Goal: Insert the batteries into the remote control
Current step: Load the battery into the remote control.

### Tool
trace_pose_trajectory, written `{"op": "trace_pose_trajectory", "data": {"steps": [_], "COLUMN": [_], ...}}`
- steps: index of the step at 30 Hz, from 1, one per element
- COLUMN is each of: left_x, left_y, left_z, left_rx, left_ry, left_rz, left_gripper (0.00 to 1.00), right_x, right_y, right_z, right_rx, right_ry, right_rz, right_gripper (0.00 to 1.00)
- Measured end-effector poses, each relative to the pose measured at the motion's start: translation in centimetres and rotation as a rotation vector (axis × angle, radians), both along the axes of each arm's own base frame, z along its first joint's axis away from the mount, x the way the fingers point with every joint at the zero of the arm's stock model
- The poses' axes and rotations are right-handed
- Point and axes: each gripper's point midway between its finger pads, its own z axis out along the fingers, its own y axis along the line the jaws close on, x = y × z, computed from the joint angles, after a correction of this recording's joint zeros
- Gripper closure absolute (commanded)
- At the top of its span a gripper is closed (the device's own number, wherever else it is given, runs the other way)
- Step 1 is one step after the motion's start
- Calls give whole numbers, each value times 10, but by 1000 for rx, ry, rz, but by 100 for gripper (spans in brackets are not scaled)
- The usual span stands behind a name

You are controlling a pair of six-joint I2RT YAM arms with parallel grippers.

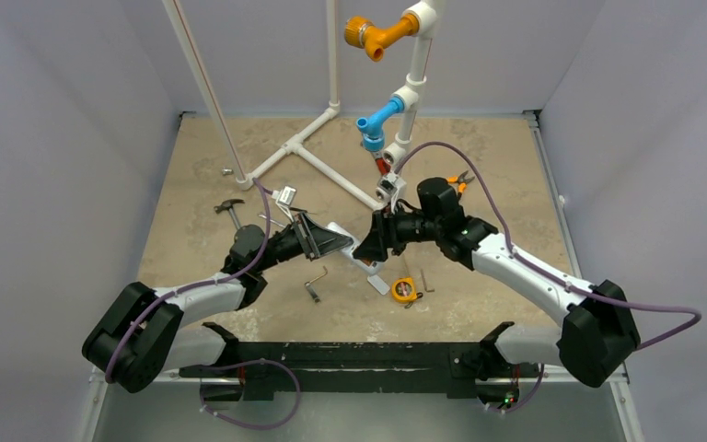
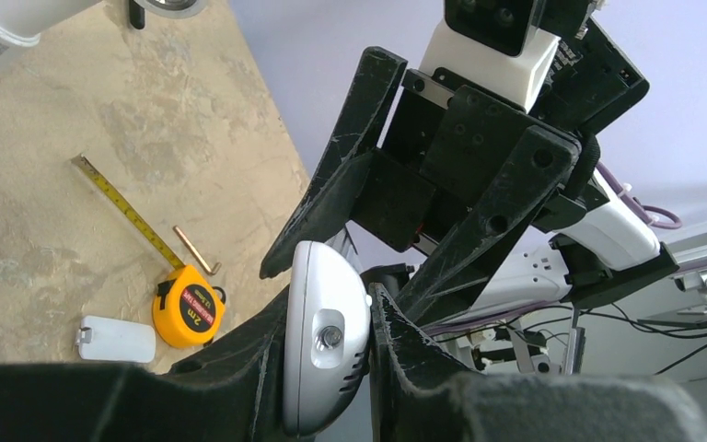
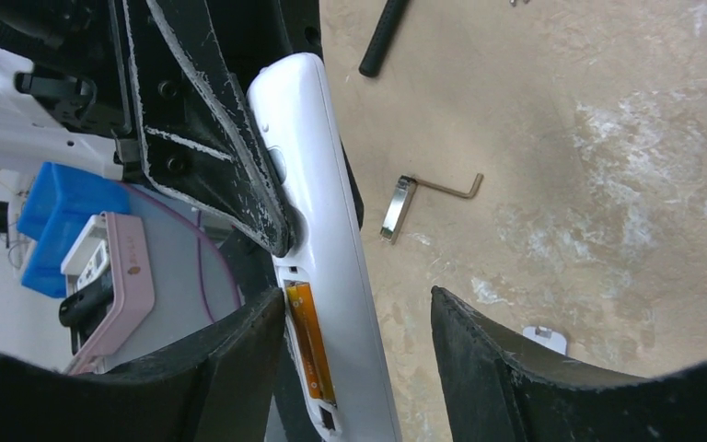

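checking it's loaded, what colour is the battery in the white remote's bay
Orange-copper slim battery in the white plastic remote; right wrist view shows it best.

Yellow tape measure, blade partly out, lies on the beige tabletop just nearside of the right claw, with a small white plate beside it. Hex key lies nearside of the left claw, and a hammer to that claw's left. White pipe frame stands beyond both claws.
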Motion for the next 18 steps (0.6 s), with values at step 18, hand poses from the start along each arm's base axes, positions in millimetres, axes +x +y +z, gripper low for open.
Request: {"op": "trace_pose_trajectory", "data": {"steps": [18], "left_x": [1], "left_y": [10], "left_z": [2], "left_rx": [57], "left_ry": [-26], "left_rz": [68], "left_gripper": [100], "right_x": [53], "right_y": [-71], "right_z": [2], "right_rx": [-164], "right_ry": [-164], "right_rz": [-524], "right_gripper": [43]}}
